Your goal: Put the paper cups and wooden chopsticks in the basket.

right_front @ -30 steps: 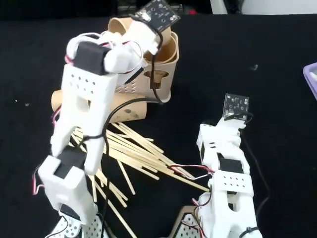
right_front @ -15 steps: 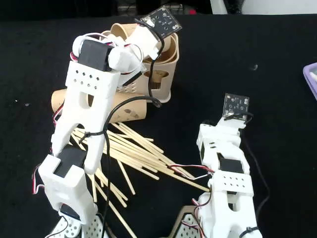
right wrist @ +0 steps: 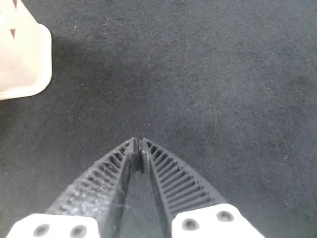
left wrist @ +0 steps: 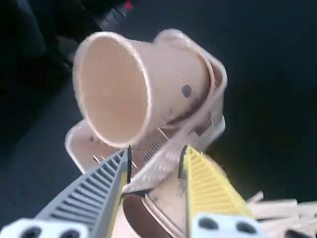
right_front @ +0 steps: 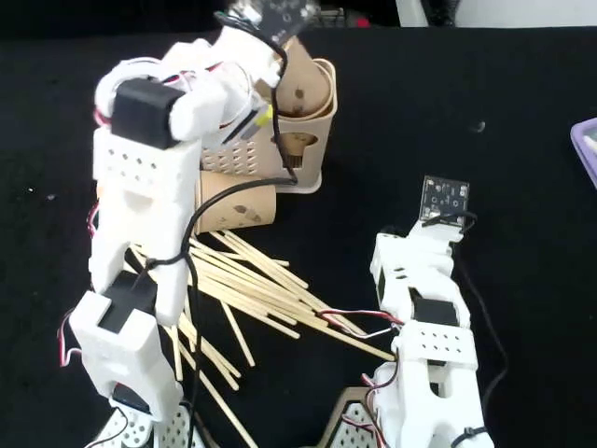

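Observation:
A cream perforated basket (right_front: 312, 140) stands at the back of the black table. One paper cup (right_front: 303, 89) leans tilted inside it, mouth toward the left wrist camera (left wrist: 119, 89). My left gripper (left wrist: 154, 153) is open just above the basket's near rim (left wrist: 158, 171), holding nothing; its yellow finger (right_front: 265, 115) shows in the high view. A second paper cup (right_front: 233, 207) lies on its side on the table against the basket. Several wooden chopsticks (right_front: 252, 280) lie scattered in front of it. My right gripper (right wrist: 137, 145) is shut and empty, low over bare table.
The right arm (right_front: 424, 299) sits to the right of the chopstick pile. A corner of the basket (right wrist: 25, 54) shows in the right wrist view. A purple object (right_front: 588, 140) pokes in at the right edge. Black cloth (right_front: 485, 112) stretches right of the basket.
The left arm has risen a little over the basket and opened its gripper. The right arm has not moved.

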`<action>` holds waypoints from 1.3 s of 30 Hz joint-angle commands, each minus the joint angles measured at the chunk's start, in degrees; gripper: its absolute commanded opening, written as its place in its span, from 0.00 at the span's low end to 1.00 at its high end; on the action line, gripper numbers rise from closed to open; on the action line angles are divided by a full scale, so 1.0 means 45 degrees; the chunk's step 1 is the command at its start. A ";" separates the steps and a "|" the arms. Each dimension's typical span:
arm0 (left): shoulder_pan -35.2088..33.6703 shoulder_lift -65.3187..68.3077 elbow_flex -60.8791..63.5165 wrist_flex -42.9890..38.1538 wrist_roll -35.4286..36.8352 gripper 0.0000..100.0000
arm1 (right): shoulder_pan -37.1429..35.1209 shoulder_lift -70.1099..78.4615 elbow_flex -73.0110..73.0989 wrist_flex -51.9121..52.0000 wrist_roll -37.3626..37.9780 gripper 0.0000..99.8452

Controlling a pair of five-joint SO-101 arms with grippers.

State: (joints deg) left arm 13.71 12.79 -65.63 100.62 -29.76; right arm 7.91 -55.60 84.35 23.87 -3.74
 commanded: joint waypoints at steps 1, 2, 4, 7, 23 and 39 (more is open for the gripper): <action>-0.0127 -0.0059 -0.0850 -0.0488 0.0723 0.18 | -0.0137 -0.0283 -0.0029 -0.0215 0.0000 0.01; -0.0127 -0.0059 -0.0850 -0.0703 0.0996 0.18 | -0.0137 -0.0283 -0.0029 -0.0195 0.0000 0.01; -0.0127 -0.0078 -0.0908 -0.1172 0.1563 0.18 | -0.0137 -0.0283 -0.0029 -0.0195 0.0000 0.01; -0.0147 -0.0078 -0.0908 -0.2071 0.2501 0.18 | -0.0137 -0.0283 -0.0029 -0.0195 0.0000 0.01; 0.0928 0.3048 -0.0772 -0.1621 0.4982 0.18 | -0.0137 -0.0283 -0.0029 -0.0234 0.0000 0.01; 0.0205 0.3282 -0.5226 -0.1817 0.4943 0.19 | -0.0137 -0.0283 -0.0029 -0.0234 0.0000 0.01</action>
State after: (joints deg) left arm 17.05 30.46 -80.75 93.23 -7.78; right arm 7.91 -55.60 84.35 23.87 -3.74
